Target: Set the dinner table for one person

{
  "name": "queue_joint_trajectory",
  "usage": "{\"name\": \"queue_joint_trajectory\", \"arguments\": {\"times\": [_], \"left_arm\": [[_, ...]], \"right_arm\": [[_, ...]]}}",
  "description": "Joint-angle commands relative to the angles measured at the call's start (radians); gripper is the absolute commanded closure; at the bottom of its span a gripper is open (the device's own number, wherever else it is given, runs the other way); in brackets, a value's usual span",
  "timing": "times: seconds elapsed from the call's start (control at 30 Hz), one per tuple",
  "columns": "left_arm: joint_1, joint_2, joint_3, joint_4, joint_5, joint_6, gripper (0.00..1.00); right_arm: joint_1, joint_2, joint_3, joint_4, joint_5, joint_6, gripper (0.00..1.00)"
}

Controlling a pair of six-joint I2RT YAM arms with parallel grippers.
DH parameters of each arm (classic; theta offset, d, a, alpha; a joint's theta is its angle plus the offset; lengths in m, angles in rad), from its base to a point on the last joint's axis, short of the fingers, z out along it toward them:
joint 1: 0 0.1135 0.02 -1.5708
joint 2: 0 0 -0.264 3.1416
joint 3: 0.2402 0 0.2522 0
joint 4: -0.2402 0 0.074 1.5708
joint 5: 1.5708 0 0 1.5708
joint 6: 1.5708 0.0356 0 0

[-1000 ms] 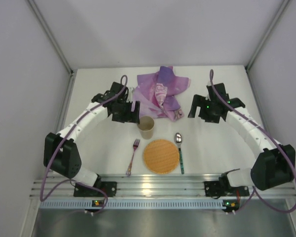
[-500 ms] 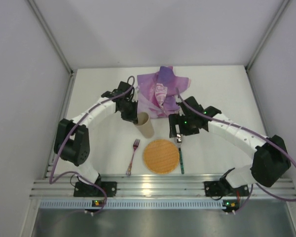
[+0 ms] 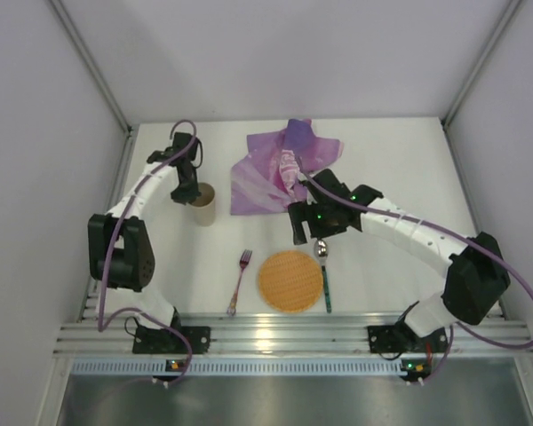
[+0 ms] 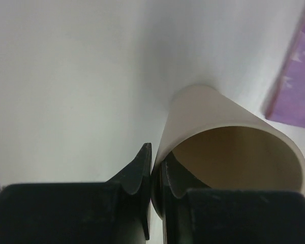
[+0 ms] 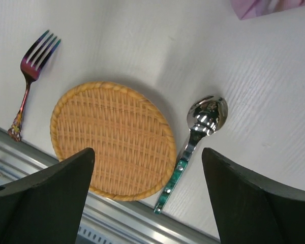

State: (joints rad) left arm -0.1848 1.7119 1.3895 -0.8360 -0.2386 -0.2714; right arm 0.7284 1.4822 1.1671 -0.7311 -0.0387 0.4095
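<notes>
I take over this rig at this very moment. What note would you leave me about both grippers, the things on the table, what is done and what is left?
Left gripper: shut on the rim of the cup, one finger inside and one outside, on the left side of the table.
Right gripper: open, empty, above the spoon.
Done: plate at the near edge, fork left of it, spoon right of it.
Left: probably set the cup down on the left side. The purple cloth lies crumpled at the far side.
</notes>
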Motion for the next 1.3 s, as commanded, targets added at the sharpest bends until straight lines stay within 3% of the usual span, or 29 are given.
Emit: {"name": "queue_joint_trajectory", "arguments": {"times": [0.0,0.1,0.17,0.23,0.3,0.33,0.4,0.63,0.67,0.87,1.07,1.27], "left_arm": [[0.08,-0.021,0.003,-0.078,-0.157,-0.034,1.0],[0.171,-0.021,0.0,-0.074,-0.122,-0.046,0.99],[0.177,-0.011,0.008,-0.072,-0.103,-0.051,0.86],[0.177,0.002,0.016,-0.075,-0.105,-0.054,0.52],[0.177,0.003,0.022,-0.075,-0.11,-0.057,0.31],[0.177,0.003,0.023,-0.077,-0.108,-0.057,0.02],[0.179,-0.001,0.031,-0.081,-0.105,-0.06,0.02],[0.177,-0.046,0.051,-0.107,-0.119,-0.069,0.02],[0.177,-0.051,0.048,-0.11,-0.117,-0.071,0.02],[0.177,-0.095,0.068,-0.117,-0.145,-0.069,0.02],[0.177,-0.113,0.106,-0.152,-0.131,-0.084,0.02],[0.177,-0.167,0.125,-0.181,-0.126,-0.097,0.02]], "right_arm": [[0.064,0.027,0.054,-0.017,0.008,-0.063,0.13],[0.107,0.056,0.077,-0.021,-0.021,-0.101,0.13],[0.124,0.075,0.085,-0.022,-0.03,-0.11,0.13],[0.131,0.11,0.091,-0.027,-0.027,-0.106,0.14],[0.134,0.137,0.077,-0.022,-0.035,-0.1,0.16],[0.137,0.144,0.068,-0.019,-0.036,-0.097,0.16],[0.144,0.162,0.031,-0.005,-0.038,-0.089,0.21],[0.158,0.193,-0.052,0.007,-0.061,-0.055,0.57],[0.169,0.188,-0.056,0.009,-0.067,-0.055,0.66],[0.195,0.161,-0.116,0.03,-0.069,-0.028,0.9],[0.195,0.174,-0.199,0.045,0.035,0.011,1.0],[0.183,0.222,-0.187,0.015,0.186,0.018,1.0]]}}
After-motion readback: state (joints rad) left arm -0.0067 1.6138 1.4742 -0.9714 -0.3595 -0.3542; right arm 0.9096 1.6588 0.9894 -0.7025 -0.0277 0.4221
